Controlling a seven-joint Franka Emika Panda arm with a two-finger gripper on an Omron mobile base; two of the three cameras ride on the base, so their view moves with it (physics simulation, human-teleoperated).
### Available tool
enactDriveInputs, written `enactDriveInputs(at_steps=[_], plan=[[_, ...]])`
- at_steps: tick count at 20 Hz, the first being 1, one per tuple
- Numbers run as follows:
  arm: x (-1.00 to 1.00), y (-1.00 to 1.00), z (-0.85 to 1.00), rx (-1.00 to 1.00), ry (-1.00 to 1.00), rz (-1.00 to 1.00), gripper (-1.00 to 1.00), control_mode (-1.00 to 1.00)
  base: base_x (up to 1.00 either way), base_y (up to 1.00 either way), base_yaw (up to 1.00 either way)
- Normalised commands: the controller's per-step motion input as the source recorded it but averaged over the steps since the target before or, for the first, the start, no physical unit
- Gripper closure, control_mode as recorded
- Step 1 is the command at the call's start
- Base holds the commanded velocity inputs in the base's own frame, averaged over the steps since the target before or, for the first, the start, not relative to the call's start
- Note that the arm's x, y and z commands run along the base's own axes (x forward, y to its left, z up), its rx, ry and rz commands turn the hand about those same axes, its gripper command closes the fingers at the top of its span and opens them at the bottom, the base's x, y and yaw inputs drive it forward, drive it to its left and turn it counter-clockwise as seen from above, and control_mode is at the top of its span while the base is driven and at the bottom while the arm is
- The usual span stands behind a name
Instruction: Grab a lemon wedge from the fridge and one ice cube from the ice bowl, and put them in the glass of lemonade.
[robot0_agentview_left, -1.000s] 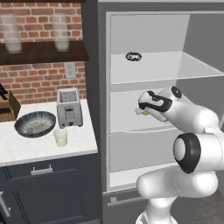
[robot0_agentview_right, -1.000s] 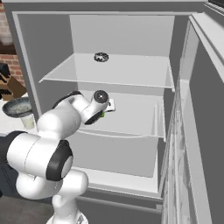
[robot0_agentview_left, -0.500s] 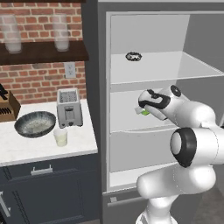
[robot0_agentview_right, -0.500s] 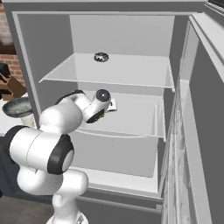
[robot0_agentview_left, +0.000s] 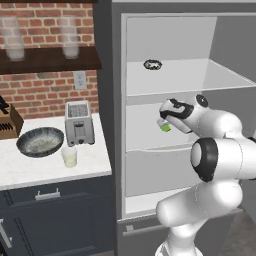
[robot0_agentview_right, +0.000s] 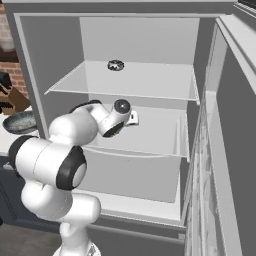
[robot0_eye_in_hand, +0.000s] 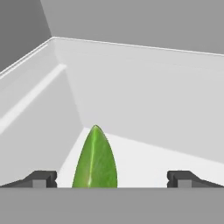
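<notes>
Lemon wedge (robot0_eye_in_hand: 95, 159) between wide-open end effector (robot0_eye_in_hand: 111, 178) fingertips

Lemon wedge (robot0_eye_in_hand: 95, 159) between wide-apart claw (robot0_eye_in_hand: 111, 178) tips, untouched.

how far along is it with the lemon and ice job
Done: fridge stands open. In hand: open claw straddles the lemon wedge on the middle shelf, not yet gripped. Left: carry it to the glass of lemonade, then an ice cube from the ice bowl.
</notes>
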Motion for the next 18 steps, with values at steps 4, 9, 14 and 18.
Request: enactDriveInputs(at_steps=[4, 9, 14, 18], plan=[[0.05, 0.0, -0.06, 0.0, -0.02, -0.03, -1.0, -1.0, 0.0, 0.0, 0.0], [-0.06, 0.01, -0.02, 0.0, 0.0, 0.0, -1.0, -1.0, 0.0, 0.0, 0.0], [0.0, 0.07, -0.06, 0.0, 0.0, 0.0, -1.0, -1.0, 0.0, 0.0, 0.0], [0.0, 0.12, -0.33, 0.0, 0.0, 0.0, -1.0, -1.0, 0.0, 0.0, 0.0]])
